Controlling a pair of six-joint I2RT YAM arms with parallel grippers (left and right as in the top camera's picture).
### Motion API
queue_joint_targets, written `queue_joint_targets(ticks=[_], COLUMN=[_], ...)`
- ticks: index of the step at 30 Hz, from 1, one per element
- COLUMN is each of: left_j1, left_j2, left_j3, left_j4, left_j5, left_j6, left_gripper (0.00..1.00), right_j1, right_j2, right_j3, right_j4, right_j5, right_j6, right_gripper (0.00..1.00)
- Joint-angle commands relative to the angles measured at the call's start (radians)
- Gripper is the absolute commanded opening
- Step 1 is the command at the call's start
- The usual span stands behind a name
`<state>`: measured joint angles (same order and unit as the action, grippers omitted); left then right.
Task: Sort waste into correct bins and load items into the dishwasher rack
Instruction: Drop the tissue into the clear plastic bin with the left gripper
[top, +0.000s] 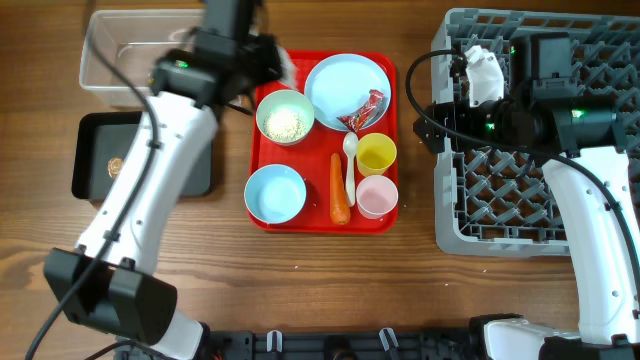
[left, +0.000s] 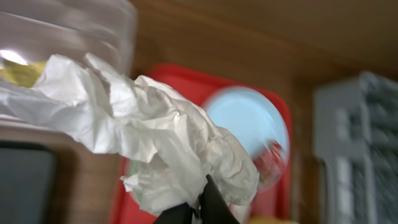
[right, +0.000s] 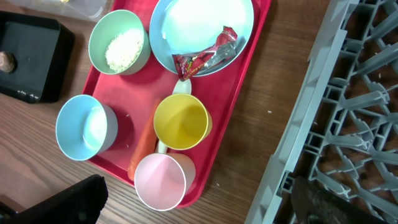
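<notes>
My left gripper (left: 199, 208) is shut on the crumpled white tissue (left: 143, 130), held up between the clear tub (top: 120, 60) and the red tray's far left corner. A round light-blue plate (top: 345, 88) holds a red wrapper (top: 365, 110). One bowl (top: 285, 117) holds rice, the other pale blue bowl (top: 275, 193) is empty. The carrot (top: 339, 188), white spoon (top: 350, 165), yellow cup (top: 376, 154) and pink cup (top: 376, 196) lie on the tray. My right gripper (top: 428, 108) is open and empty at the grey rack's (top: 530, 200) left edge.
The red tray (top: 325, 225) sits mid-table. The black tray (top: 95, 150) at the left holds a brown lump (top: 115, 167). Something yellow (left: 18, 71) lies in the clear tub. A strip of bare wood separates the red tray and the rack.
</notes>
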<state>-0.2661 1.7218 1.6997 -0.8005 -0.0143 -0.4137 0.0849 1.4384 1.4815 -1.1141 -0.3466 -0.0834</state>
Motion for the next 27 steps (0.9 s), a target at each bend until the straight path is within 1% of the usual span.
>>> queue_joint_targets(ticks=[1, 5, 7, 8, 9, 10, 13, 16, 17, 18, 21, 23, 27], left_j1=[0.126, 0.220, 0.245, 0.253, 0.258, 0.259, 0.259, 0.252, 0.250, 0.244, 0.227, 0.213, 0.161], left_j2=[0.040, 0.144, 0.203, 0.231, 0.253, 0.272, 0.287, 0.267, 0.255, 0.232, 0.190, 0.171, 0.163], left_j3=[0.006, 0.006, 0.006, 0.006, 0.006, 0.006, 0.006, 0.006, 0.006, 0.006, 0.006, 0.006, 0.006], left_j4=[0.069, 0.204, 0.262, 0.283, 0.298, 0.305, 0.309, 0.318, 0.317, 0.309, 0.254, 0.206, 0.063], left_j5=[-0.086, -0.086, -0.084, -0.084, -0.084, -0.085, -0.084, -0.071, -0.057, -0.009, 0.094, 0.137, 0.194], left_j6=[0.079, 0.115, 0.119, 0.119, 0.119, 0.119, 0.119, 0.120, 0.120, 0.123, 0.123, 0.123, 0.123], left_gripper=[0.04, 0.04, 0.05, 0.27, 0.70, 1.00, 1.00, 1.00, 1.00, 1.00, 1.00, 1.00, 1.00], right_j1=[0.007, 0.007, 0.007, 0.007, 0.007, 0.007, 0.007, 0.007, 0.007, 0.007, 0.007, 0.007, 0.007], right_j2=[0.006, 0.006, 0.006, 0.006, 0.006, 0.006, 0.006, 0.006, 0.006, 0.006, 0.006, 0.006, 0.006], right_j3=[-0.005, -0.005, -0.005, -0.005, -0.005, -0.005, -0.005, -0.005, -0.005, -0.005, -0.005, -0.005, -0.005], right_j4=[0.003, 0.006, 0.006, 0.006, 0.006, 0.005, 0.006, 0.006, 0.005, 0.006, 0.006, 0.007, 0.008], right_j5=[0.010, 0.010, 0.010, 0.010, 0.010, 0.010, 0.010, 0.010, 0.010, 0.010, 0.011, 0.011, 0.011], right_j6=[0.008, 0.016, 0.016, 0.016, 0.016, 0.016, 0.016, 0.016, 0.016, 0.016, 0.024, 0.032, 0.032], right_gripper=[0.97, 0.97, 0.97, 0.97, 0.97, 0.97, 0.97, 0.97, 0.97, 0.97, 0.97, 0.97, 0.97])
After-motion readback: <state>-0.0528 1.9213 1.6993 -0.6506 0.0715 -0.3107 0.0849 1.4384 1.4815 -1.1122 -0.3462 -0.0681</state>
